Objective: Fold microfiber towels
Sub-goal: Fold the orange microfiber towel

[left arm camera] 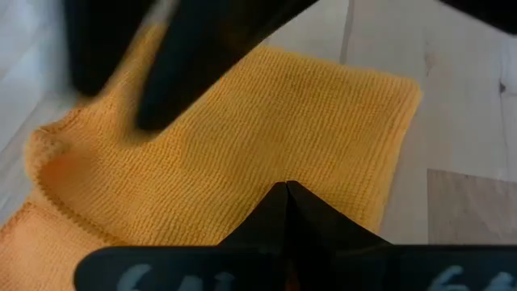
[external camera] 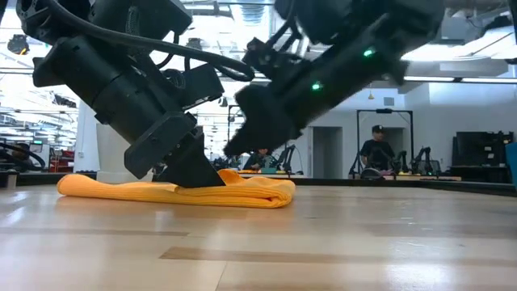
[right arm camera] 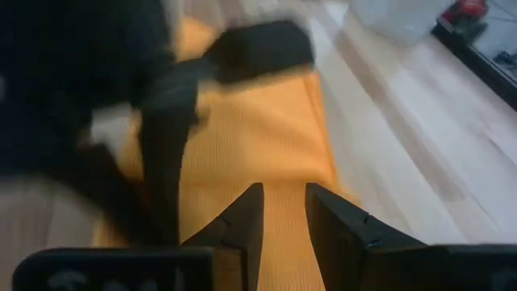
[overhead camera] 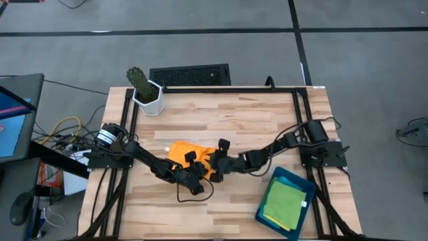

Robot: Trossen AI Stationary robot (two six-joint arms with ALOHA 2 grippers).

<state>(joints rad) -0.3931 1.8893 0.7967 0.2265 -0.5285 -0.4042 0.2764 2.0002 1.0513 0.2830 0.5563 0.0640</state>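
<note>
A white faceted pot with a green cactus [overhead camera: 142,87] stands at the far left corner of the wooden tabletop [overhead camera: 221,114], and a dark keyboard [overhead camera: 190,74] lies just beyond the far edge. At the near right corner sits a dark teal tray [overhead camera: 267,215] holding a folded green towel [overhead camera: 286,203] with a yellow one showing under its edge. Cables [overhead camera: 63,127] trail over the floor to the left of the frame, and in the low view a person [external camera: 376,149] stands far back in the room behind the tabletop. The orange towel [overhead camera: 182,152] lies folded flat near the middle of the tabletop, a little left of centre, with both arms meeting over its right end, so that part of the cloth is covered from above. The left arm reaches in low from the left side, bent at the elbow, and its left claw [left arm camera: 287,187] is closed, its two tips pressed together and resting down on the orange cloth; whether any fold is pinched between them cannot be told. The right arm stretches in from the right side, slanting down to the same spot. The right claw [right arm camera: 283,198] hovers close over the towel's right part with its fingers [right arm camera: 245,213] partly apart, a narrow gap between them through which the cloth shows; it grips nothing that can be seen.
</note>
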